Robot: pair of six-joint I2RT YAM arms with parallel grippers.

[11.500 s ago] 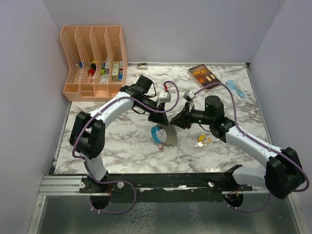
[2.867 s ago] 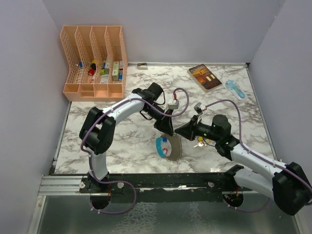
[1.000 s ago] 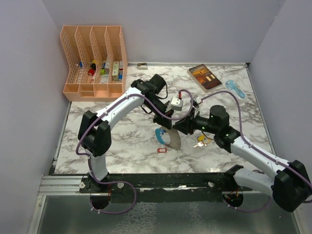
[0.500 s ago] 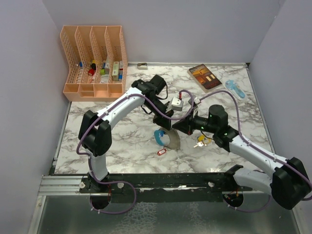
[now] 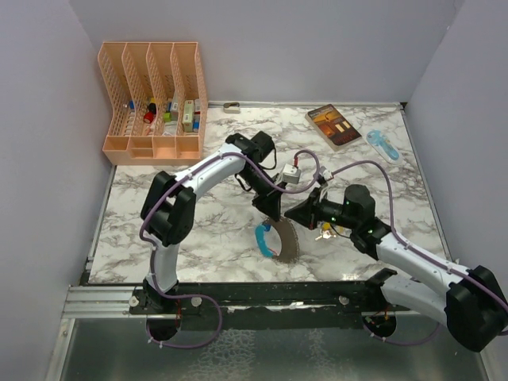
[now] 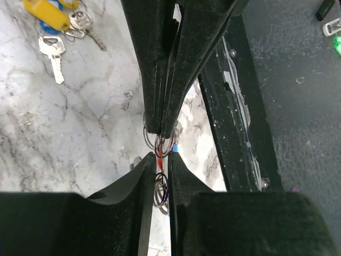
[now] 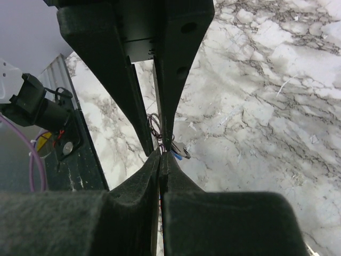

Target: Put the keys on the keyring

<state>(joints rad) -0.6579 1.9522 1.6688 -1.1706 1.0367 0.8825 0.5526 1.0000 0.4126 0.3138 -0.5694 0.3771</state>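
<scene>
The keyring (image 5: 284, 240) hangs over the near-middle of the marble table (image 5: 198, 238), with its light-blue curved piece (image 5: 261, 237) and fanned grey pieces. My left gripper (image 5: 272, 213) and right gripper (image 5: 291, 213) meet tip to tip just above it. In the left wrist view my left gripper (image 6: 158, 161) is shut on thin metal rings (image 6: 161, 143), with a bit of red between the fingers. In the right wrist view my right gripper (image 7: 161, 154) is pinched shut on the same ring (image 7: 155, 125). Loose keys with a yellow tag (image 6: 49, 16) lie on the table, by the right arm (image 5: 324, 231).
An orange file organiser (image 5: 151, 95) stands at the back left. A brown book-like box (image 5: 333, 125) and a light-blue object (image 5: 383, 145) lie at the back right. A small metal item (image 5: 231, 106) sits at the back edge. A black rail (image 5: 278, 290) runs along the near edge.
Both grippers have moved a little nearer and to the right with the bunch. The red tag that showed low on the table beside the bunch no longer shows apart from it.
</scene>
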